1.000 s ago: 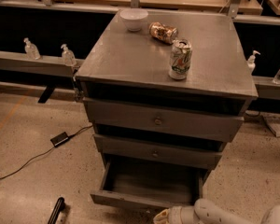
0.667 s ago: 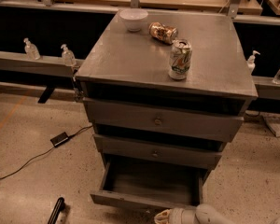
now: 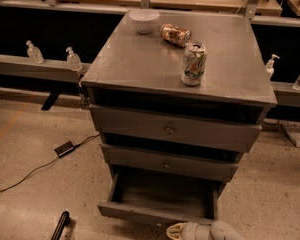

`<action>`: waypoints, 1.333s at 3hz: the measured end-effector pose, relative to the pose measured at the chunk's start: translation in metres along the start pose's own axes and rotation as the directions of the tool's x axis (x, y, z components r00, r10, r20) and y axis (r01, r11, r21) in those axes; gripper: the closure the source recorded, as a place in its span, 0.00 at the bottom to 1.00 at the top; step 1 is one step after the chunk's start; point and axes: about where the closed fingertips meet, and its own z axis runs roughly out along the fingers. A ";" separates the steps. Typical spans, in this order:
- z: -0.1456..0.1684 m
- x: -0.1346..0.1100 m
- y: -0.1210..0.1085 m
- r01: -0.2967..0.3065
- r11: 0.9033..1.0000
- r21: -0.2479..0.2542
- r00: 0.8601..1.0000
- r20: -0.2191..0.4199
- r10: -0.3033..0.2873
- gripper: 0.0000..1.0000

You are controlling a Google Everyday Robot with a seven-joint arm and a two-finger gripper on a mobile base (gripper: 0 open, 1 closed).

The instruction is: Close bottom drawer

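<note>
The grey cabinet [image 3: 140, 69] has three drawers. The bottom drawer [image 3: 160, 196] is pulled out, its shallow box open and its plain front [image 3: 140, 214] facing me low in the view. The middle drawer [image 3: 165, 164] and the top drawer [image 3: 170, 129] sit nearly flush. My gripper [image 3: 176, 231] is at the bottom edge of the view, just in front of the bottom drawer's front, right of its centre. The pale arm [image 3: 215, 231] runs off to the lower right.
On the cabinet top stand a white bowl [image 3: 144, 20], a lying can [image 3: 175, 34] and an upright can [image 3: 193, 64]. A black power brick [image 3: 64, 148] with cable lies on the floor at left. A dark bar [image 3: 60, 226] lies at lower left. Bottles [image 3: 73, 59] stand on a ledge behind.
The gripper and arm have sunk slightly and moved toward the bottom drawer's front. The drawer stands slightly further in than before.
</note>
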 end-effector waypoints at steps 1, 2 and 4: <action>-0.001 -0.006 -0.029 0.020 0.998 0.056 1.000 0.006 -0.020 1.00; -0.002 -0.006 -0.027 0.020 0.998 0.056 1.000 0.006 -0.021 1.00; -0.005 -0.036 -0.075 0.069 0.989 0.134 0.997 0.019 -0.073 1.00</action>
